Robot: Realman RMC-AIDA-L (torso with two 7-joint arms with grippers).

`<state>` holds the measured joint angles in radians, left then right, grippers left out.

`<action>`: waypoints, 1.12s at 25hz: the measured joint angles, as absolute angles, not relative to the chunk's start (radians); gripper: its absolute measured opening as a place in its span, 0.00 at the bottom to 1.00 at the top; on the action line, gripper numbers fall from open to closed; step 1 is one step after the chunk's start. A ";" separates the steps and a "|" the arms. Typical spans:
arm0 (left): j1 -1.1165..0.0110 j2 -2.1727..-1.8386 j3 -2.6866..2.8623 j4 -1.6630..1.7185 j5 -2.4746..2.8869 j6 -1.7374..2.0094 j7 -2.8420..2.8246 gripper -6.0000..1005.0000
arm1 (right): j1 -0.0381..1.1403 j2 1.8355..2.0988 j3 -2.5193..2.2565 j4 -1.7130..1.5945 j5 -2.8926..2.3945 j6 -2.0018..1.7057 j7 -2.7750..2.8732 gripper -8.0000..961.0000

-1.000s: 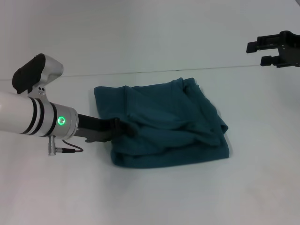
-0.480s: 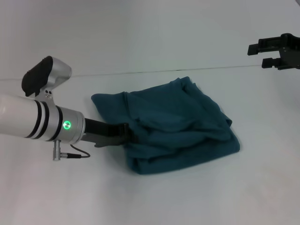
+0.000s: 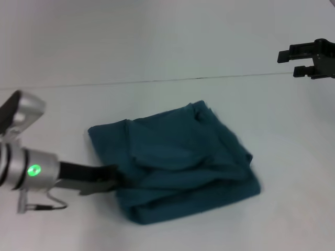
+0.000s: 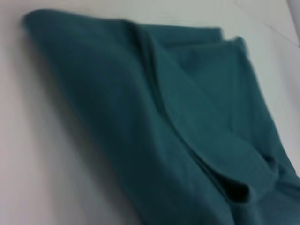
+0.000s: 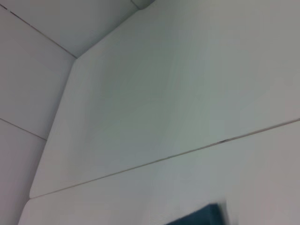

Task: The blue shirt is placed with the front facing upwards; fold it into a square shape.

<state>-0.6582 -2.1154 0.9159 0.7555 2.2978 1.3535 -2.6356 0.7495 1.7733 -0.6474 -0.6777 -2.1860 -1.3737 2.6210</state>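
White table [image 3: 172, 47] — blue shirt [image 3: 172, 167] folded | left gripper [image 3: 112, 179] at its edge

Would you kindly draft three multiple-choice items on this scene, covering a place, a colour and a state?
1. Where is the left pincer?
A. At the near-left edge of the dark teal-blue cotton shirt
B. Raised at far right
C. On the shirt's far-right corner

2. What colour is the shirt?
A. Red
B. Dark teal-blue
C. Yellow

3. How does the shirt lie on the white table?
A. Spread flat, sleeves out
B. Hanging in the air
C. Folded into a rough, layered square

Answers: 1 A, its tip meets the near-left hem, while the right pincer hangs raised at far right; 2 B, plain in every view; 3 C, stacked layers show along the edges.
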 joint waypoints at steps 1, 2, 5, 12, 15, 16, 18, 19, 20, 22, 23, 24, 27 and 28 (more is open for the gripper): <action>-0.621 -2.096 0.897 0.765 2.298 1.384 -2.636 0.09 | 0.750 1.774 -0.647 -0.678 -2.186 -1.373 2.619 0.80; -0.621 -2.096 0.897 0.765 2.298 1.384 -2.636 0.09 | 0.750 1.774 -0.647 -0.678 -2.186 -1.373 2.617 0.80; -0.570 -2.065 0.843 0.765 2.298 1.414 -2.626 0.09 | 0.750 1.775 -0.647 -0.678 -2.186 -1.373 2.611 0.80; -0.516 -2.031 0.779 0.765 2.298 1.437 -2.606 0.09 | 0.750 1.782 -0.654 -0.677 -2.190 -1.376 2.598 0.80; -0.515 -2.031 0.777 0.768 2.298 1.443 -2.601 0.09 | 0.750 1.783 -0.654 -0.677 -2.191 -1.376 2.596 0.80; -0.516 -2.031 0.776 0.768 2.298 1.443 -2.600 0.09 | 0.750 1.783 -0.654 -0.677 -2.191 -1.376 2.596 0.80; -0.523 -2.027 0.775 0.764 2.298 1.450 -2.596 0.09 | 0.750 1.783 -0.655 -0.676 -2.191 -1.374 2.596 0.80; -0.526 -2.022 0.774 0.761 2.300 1.461 -2.594 0.09 | 0.749 1.783 -0.655 -0.676 -2.191 -1.374 2.595 0.80; -0.530 -2.016 0.774 0.760 2.301 1.476 -2.590 0.09 | 0.746 1.783 -0.652 -0.676 -2.191 -1.375 2.590 0.80; -0.527 -2.011 0.771 0.776 2.301 1.502 -2.582 0.09 | 0.744 1.783 -0.650 -0.676 -2.191 -1.377 2.588 0.80; -0.522 -2.009 0.767 0.790 2.301 1.509 -2.581 0.10 | 0.743 1.783 -0.649 -0.676 -2.191 -1.377 2.587 0.80; -0.513 -2.009 0.759 0.809 2.301 1.515 -2.581 0.11 | 0.742 1.783 -0.649 -0.676 -2.190 -1.377 2.587 0.80; -0.494 -2.009 0.721 0.844 2.300 1.525 -2.588 0.14 | 0.741 1.783 -0.650 -0.676 -2.190 -1.376 2.587 0.80; -0.487 -2.009 0.692 0.854 2.302 1.531 -2.590 0.25 | 0.740 1.783 -0.650 -0.676 -2.191 -1.376 2.587 0.80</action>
